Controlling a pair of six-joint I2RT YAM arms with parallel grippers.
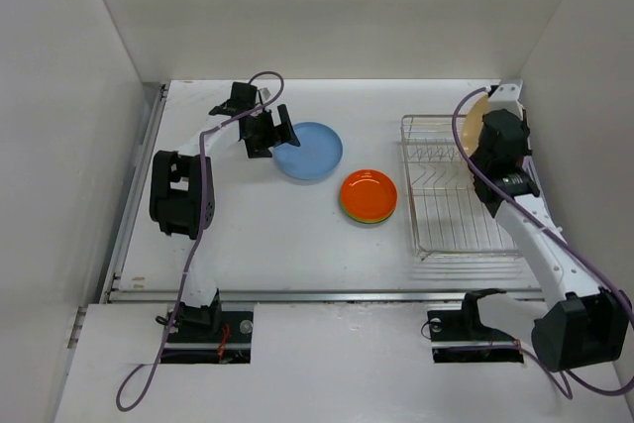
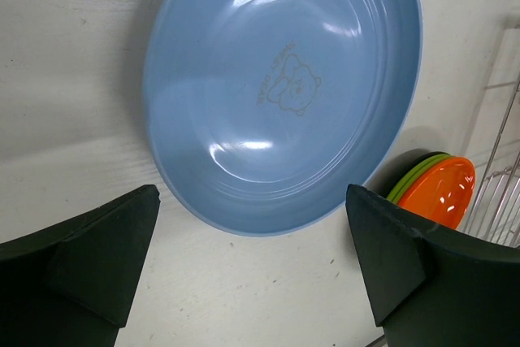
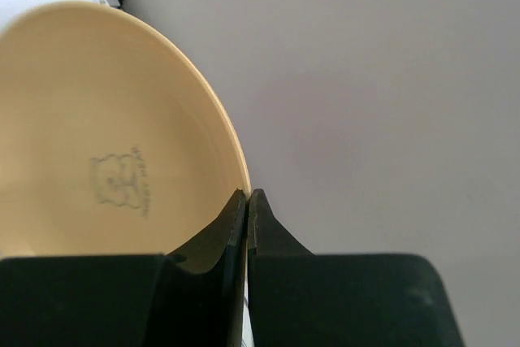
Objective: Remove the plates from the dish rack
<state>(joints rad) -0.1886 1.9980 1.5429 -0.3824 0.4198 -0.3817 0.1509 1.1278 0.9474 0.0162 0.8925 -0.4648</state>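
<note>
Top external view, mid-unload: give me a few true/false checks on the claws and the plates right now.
1. The left claw is open, over the near edge of the light blue plate. True.
2. The right claw is open and holds nothing. False: it is shut on the rim of the tan plate.
3. The orange plate lies on top of a lime green plate on the table. True.
4. The light blue plate stands upright in the dish rack. False: it lies flat on the table, left of the rack.
</note>
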